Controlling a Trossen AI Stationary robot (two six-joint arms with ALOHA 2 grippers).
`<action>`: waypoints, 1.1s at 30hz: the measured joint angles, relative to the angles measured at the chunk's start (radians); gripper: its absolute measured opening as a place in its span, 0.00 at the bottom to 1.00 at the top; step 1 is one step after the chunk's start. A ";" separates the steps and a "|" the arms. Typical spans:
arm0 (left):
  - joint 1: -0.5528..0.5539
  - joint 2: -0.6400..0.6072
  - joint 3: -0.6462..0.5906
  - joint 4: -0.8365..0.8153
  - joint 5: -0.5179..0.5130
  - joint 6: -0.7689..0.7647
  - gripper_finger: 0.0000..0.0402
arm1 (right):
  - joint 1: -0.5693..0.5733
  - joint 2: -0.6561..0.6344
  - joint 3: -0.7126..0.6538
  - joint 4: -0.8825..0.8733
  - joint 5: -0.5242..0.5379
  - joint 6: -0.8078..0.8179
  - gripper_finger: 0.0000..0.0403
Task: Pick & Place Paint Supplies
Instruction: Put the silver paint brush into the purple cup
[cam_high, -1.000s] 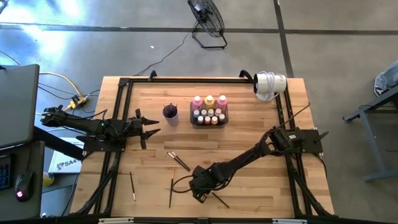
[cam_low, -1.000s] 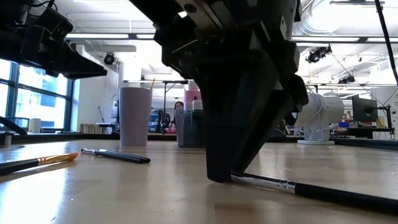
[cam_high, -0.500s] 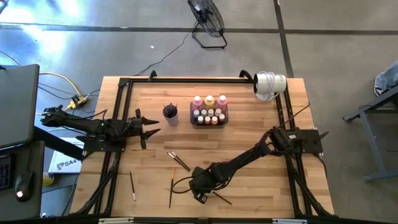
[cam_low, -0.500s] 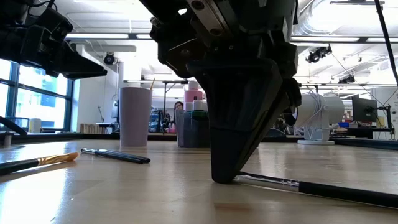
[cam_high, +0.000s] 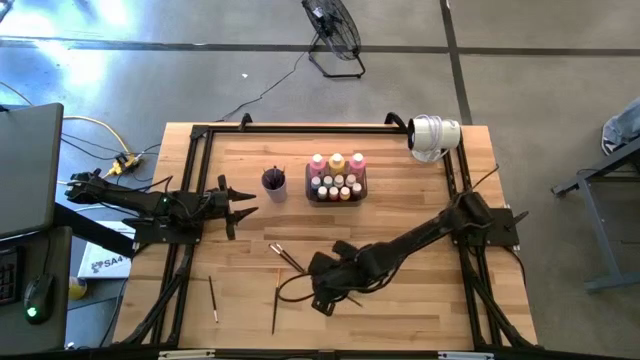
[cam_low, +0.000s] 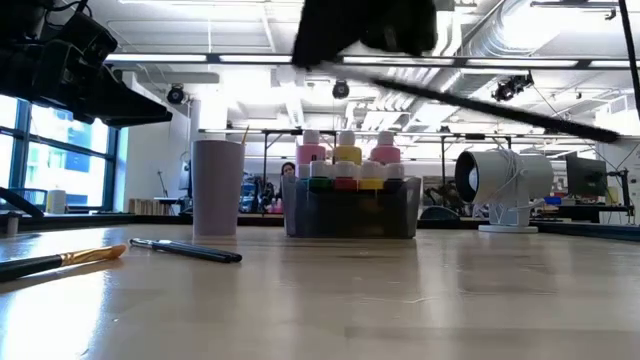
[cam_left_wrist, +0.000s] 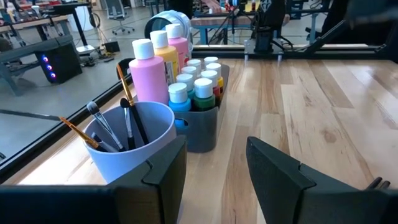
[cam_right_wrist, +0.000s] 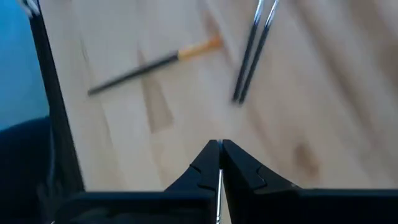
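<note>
1. Seen from above, a pale wooden plank table holds two dark jointed arms. The right gripper (cam_high: 322, 300) sits toward six o'clock from the table's centre, raised off the wood.
2. Its fingers are pressed together, pinching a thin dark-handled paintbrush (cam_low: 480, 105). From table height the brush slants across the air overhead, clear of the surface.
3. The left gripper (cam_high: 240, 208) waits at nine o'clock with its two fingers spread and nothing between them.
4. Judged step: one brush is picked up; carrying it comes next.
5. The small purple cup (cam_high: 274, 183), smooth and round, stands just at nine o'clock of the dark grey tray (cam_high: 336, 197). It already holds upright brushes, so it seems the likely target, calling for a tilt and a careful drop into its narrow mouth.
6. The tray holds glossy paint bottles (cam_high: 337, 163): tall pink and yellow-orange ones behind, tiny white-capped ones in front.
7. Other slim brushes lie flat: a side-by-side pair (cam_high: 287, 258) near centre, two toward seven o'clock.
</note>
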 joint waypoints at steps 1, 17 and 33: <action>0.000 0.000 0.000 0.000 0.000 0.000 0.41 | -0.003 -0.015 0.000 0.001 0.028 -0.026 0.01; 0.000 0.000 0.000 0.000 -0.001 0.001 0.41 | -0.199 -0.109 0.000 0.632 0.167 -0.766 0.01; 0.000 0.000 0.000 -0.001 -0.004 0.004 0.41 | -0.462 -0.056 0.002 0.925 -0.111 -0.867 0.01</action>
